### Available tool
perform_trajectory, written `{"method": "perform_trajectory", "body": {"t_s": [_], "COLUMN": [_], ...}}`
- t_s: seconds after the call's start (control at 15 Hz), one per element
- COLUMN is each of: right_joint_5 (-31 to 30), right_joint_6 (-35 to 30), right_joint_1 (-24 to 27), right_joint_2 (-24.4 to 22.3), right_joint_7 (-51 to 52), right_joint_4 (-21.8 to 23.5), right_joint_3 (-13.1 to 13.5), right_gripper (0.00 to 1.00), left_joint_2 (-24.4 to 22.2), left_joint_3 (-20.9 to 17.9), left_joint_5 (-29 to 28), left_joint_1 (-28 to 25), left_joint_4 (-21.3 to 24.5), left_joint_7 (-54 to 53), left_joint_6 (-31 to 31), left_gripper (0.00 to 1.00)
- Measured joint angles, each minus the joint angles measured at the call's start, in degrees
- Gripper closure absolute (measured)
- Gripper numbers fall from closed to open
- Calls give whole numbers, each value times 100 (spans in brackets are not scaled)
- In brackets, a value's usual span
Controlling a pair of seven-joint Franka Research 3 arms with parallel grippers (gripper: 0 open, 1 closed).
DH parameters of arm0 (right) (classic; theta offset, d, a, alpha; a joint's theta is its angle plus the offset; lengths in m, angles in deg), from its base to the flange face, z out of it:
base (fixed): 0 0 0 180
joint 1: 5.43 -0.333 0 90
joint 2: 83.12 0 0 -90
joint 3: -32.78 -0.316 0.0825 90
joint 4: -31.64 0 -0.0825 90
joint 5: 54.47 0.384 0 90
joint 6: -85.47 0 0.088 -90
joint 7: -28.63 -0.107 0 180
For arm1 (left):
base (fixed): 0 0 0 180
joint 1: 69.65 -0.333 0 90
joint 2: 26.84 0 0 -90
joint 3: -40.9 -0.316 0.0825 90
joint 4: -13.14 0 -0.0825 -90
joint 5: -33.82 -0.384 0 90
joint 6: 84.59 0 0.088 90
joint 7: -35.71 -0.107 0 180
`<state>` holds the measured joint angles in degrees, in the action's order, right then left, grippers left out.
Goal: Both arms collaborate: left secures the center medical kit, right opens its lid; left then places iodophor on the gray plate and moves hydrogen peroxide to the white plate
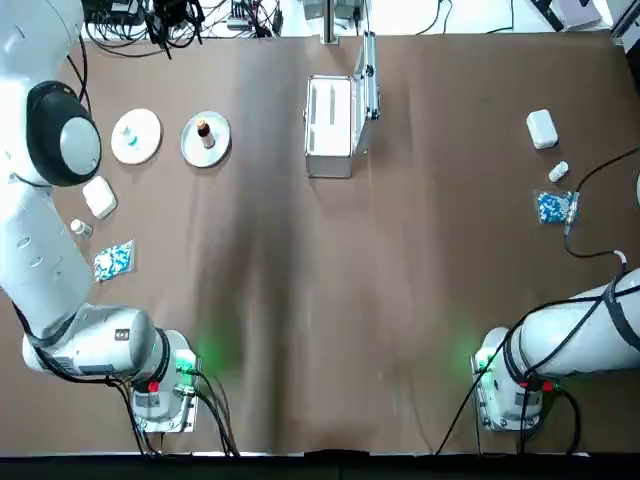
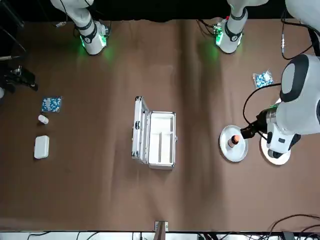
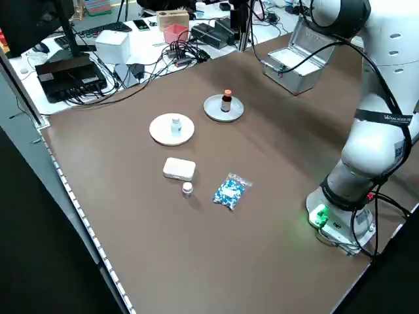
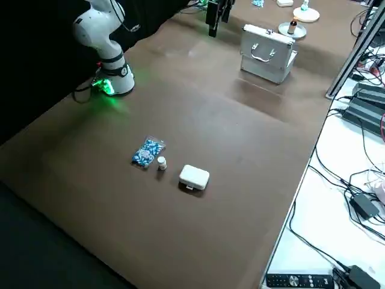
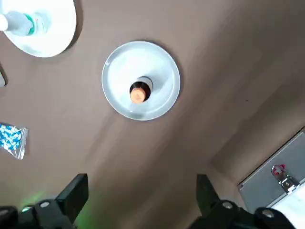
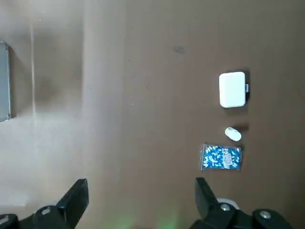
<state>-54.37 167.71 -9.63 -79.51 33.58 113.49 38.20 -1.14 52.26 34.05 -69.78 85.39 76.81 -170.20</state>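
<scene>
The left gripper (image 5: 143, 180) hangs above the table on the plates' side, fingers spread apart with nothing between them. Just ahead of its fingertips is the gray plate (image 5: 114, 90), where the iodophor (image 5: 141, 89) stands upright. Farther to the gripper's left, the white plate (image 5: 55, 43) bears the upright hydrogen peroxide (image 5: 23, 24). A white box (image 3: 179, 169), a small vial (image 3: 187, 188) and a blue-and-white packet (image 3: 230, 191) also lie on that side.

The medical kit (image 1: 329, 125) sits between the two grippers — to the left one's right — with its lid (image 1: 366, 92) raised.

The right gripper (image 6: 142, 185) is over the table too, well apart from the kit, its fingers wide and empty — another white box (image 6: 232, 89), vial (image 6: 233, 134) and packet (image 6: 221, 157) lie ahead of it, toward its right.
</scene>
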Motion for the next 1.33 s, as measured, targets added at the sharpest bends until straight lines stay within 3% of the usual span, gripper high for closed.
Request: {"method": "perform_trajectory", "body": {"t_s": [0.6, 1.0, 1.33], "right_joint_5": [0, -1, -1], "right_joint_6": [75, 355, 489], "right_joint_1": [0, 1, -8], "right_joint_2": [-13, -14, -14], "right_joint_7": [-110, -110, -111], "right_joint_4": [59, 59, 59], "right_joint_3": [-6, -7, -38], "right_gripper": [1, 1, 1], "left_joint_2": [-190, -350, -635], "left_joint_3": [1, -18, -37], "left_joint_5": [-250, -259, -259], "left_joint_1": [-28, -63, -80], "left_joint_4": [13, 12, 15], "left_joint_7": [-274, -1771, -2253], "left_joint_6": [28, 37, -64], "left_gripper": [0, 0, 0]}}
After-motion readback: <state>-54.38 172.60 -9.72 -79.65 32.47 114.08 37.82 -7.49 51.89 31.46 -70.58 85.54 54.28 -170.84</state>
